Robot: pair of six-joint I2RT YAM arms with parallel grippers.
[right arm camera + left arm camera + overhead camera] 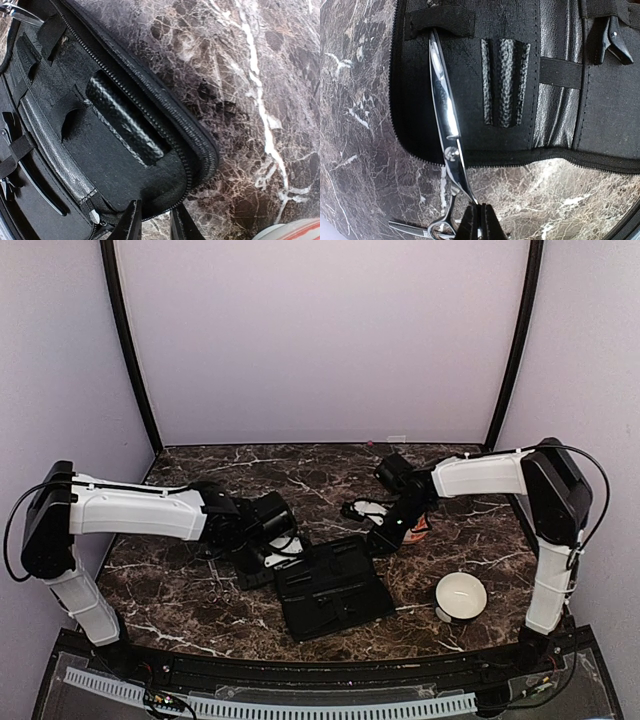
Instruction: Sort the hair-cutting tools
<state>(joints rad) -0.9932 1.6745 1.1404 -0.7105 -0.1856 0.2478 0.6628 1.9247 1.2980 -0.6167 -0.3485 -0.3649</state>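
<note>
Left claw (479, 222) is clenched on the scissors (447, 115) by a handle. The blades lie across the case (560, 125), tip under an elastic strap (440, 21). Right claw (156, 225), released, hovers at the case's edge. Pushed further, the tip could snag the strap and drag the case.

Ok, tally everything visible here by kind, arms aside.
case: 1
bowls: 2 (white bowl, orange-and-white bowl)
scissors: 2
black clip: 1
Total: 6 in view
</note>
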